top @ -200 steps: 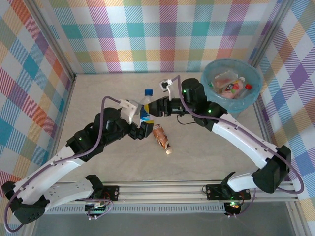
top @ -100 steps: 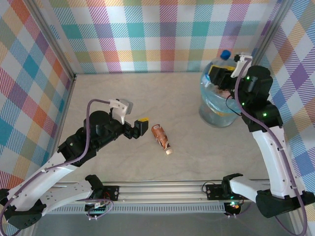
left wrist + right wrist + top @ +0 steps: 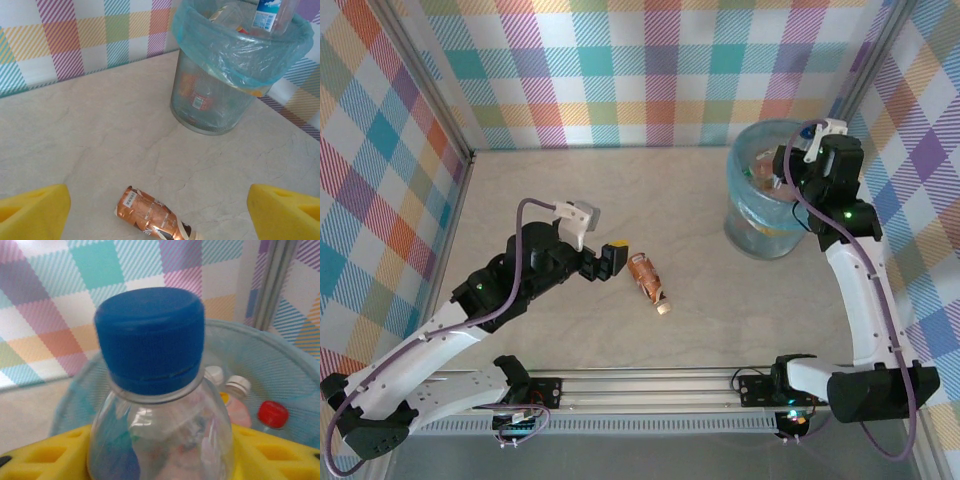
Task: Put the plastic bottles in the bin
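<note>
The copper-labelled bottle [image 3: 150,216] lay on its side on the table [image 3: 90,130], just ahead of my left pincer [image 3: 157,205] and between the lines of its two fingers. I judged it light, thin-walled and easily dented, smooth enough to roll or squirt out of a hard pinch. I would take it across the middle of the labelled body, not the tapering neck. That pincer stood wide apart, holding and touching nothing.

My right pincer [image 3: 160,455] hung over the mouth of the bin [image 3: 235,65], far off beyond the left one. A clear blue-capped bottle [image 3: 150,335] stood upright between its yellow fingers [image 3: 45,455], cap up, other bottles below it in the bag. I could not tell whether the fingers were pinching it or had let go.
</note>
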`<state>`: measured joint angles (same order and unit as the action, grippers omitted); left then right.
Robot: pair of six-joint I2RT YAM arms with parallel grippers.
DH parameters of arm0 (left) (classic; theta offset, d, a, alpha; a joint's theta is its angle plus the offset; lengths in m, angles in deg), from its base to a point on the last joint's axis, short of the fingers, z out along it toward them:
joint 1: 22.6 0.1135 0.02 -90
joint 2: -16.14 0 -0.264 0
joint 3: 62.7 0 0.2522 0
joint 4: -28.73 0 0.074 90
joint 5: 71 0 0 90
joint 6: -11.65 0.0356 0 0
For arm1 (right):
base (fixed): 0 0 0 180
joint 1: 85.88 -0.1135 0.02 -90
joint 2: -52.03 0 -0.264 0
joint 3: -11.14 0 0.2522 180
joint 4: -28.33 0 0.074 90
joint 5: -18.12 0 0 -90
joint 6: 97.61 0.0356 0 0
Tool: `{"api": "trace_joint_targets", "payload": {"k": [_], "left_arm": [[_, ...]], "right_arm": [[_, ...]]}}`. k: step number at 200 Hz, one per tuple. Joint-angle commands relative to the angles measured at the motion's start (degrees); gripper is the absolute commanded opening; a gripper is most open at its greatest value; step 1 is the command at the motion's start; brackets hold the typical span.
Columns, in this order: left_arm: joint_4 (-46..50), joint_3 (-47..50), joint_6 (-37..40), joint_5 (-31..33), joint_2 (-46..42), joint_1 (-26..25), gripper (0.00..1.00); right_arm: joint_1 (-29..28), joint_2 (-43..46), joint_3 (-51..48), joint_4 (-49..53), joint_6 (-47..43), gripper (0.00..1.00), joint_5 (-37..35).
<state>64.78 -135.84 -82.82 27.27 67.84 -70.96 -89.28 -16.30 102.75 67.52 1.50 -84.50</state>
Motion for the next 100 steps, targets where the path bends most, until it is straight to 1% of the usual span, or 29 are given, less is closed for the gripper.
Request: {"api": "trace_joint_targets", "payload": {"k": [1, 6, 14, 45, 71, 100], "left_arm": [[-1.06, -0.39, -0.87, 1.72, 0.15, -0.67, 0.91], [-1.05, -0.40, -0.98, 2.19, 0.22, -0.64, 0.91], [-1.10, -0.40, -1.07, 2.76, 0.13, -0.61, 0.91], [-1.36, -0.39, -1.16, 3.16, 0.31, -0.60, 0.91], [-1.37, -0.57, -1.16, 3.15, 0.80, -0.66, 0.91], [-1.60, -0.70, -1.24, 2.96, 1.55, -0.62, 0.91]], "right_arm": [[1.26, 0.39, -0.31, -0.19, 0.53, 0.76, -0.44], [1.35, 0.56, -0.47, -0.16, 0.56, 0.80, -0.76], [1.43, 0.95, -0.66, -0.29, 0.52, 0.83, -1.35], [1.87, 1.71, -0.04, 0.56, -0.44, 0.85, -3.40], [2.17, 1.80, -0.10, 0.94, -1.24, 0.83, -3.34], [2.23, 0.63, -0.04, 1.88, -0.25, 0.77, 0.37]]}}
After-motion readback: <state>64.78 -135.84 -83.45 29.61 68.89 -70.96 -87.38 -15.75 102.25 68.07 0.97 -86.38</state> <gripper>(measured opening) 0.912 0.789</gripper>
